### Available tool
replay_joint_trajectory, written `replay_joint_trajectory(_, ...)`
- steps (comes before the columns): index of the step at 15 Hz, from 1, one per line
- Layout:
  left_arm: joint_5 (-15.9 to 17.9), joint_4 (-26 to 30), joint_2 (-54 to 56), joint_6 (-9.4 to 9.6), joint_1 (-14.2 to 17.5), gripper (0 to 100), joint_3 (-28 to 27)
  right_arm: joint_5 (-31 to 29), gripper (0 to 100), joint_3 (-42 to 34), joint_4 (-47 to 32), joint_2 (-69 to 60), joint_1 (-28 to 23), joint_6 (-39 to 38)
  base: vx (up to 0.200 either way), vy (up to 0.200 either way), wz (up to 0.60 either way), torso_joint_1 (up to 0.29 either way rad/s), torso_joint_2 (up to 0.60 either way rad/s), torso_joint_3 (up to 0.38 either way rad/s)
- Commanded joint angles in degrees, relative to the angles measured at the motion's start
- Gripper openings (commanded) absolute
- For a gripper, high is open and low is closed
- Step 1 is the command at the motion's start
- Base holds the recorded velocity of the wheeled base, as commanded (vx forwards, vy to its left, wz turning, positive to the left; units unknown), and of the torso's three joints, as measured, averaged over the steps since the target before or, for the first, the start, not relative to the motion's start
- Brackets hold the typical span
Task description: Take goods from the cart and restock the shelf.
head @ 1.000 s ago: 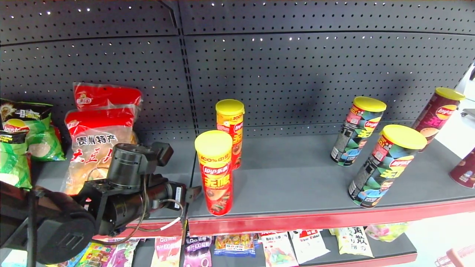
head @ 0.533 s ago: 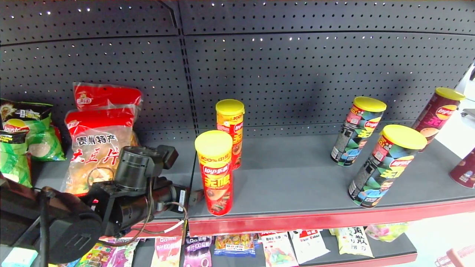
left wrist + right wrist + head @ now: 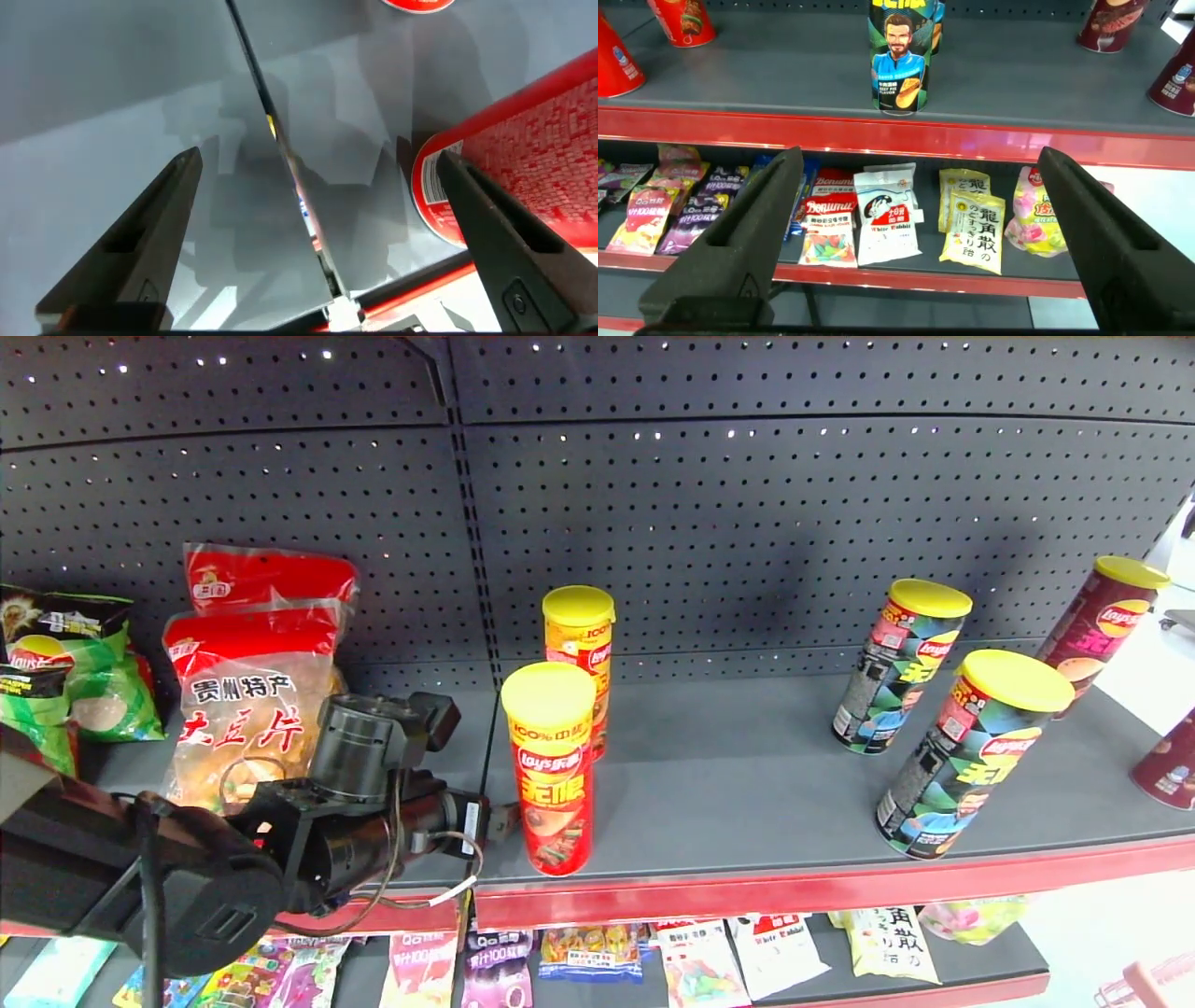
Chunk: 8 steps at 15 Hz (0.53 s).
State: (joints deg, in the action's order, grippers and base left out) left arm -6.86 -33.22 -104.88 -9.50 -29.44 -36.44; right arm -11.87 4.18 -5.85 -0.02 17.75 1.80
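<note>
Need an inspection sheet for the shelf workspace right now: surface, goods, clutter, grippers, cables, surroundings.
Surface: grey shelf, red front lip, bare space mid-shelf.
Job's things: front red can at the lip; rear red can behind it; front patterned can, rear patterned can and maroon can to the right; all standing, lids on.
Clutter: snack bags at the shelf's left end; packets on the lower shelf.
Grippers: left gripper open, beside front red can, contact unclear; right gripper open, empty.
Cables: cable looped under the left wrist.
Surroundings: perforated back panel.
</note>
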Motion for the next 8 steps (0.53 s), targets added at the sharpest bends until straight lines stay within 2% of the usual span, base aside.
replay_joint_trajectory(1,0.0,0.0,-0.2,0.00,-0.3,100,-0.1,0.0,100,-0.1,0.0,0.0,0.1,0.0,0.000,0.000,0.00,0.000,0.00,0.000)
replay_joint_trajectory(8,-0.1,0.0,-0.8,-0.08,-1.0,100,-0.9,0.0,100,0.0,0.0,0.0,0.0,0.0,0.000,0.000,0.00,0.000,0.00,0.000)
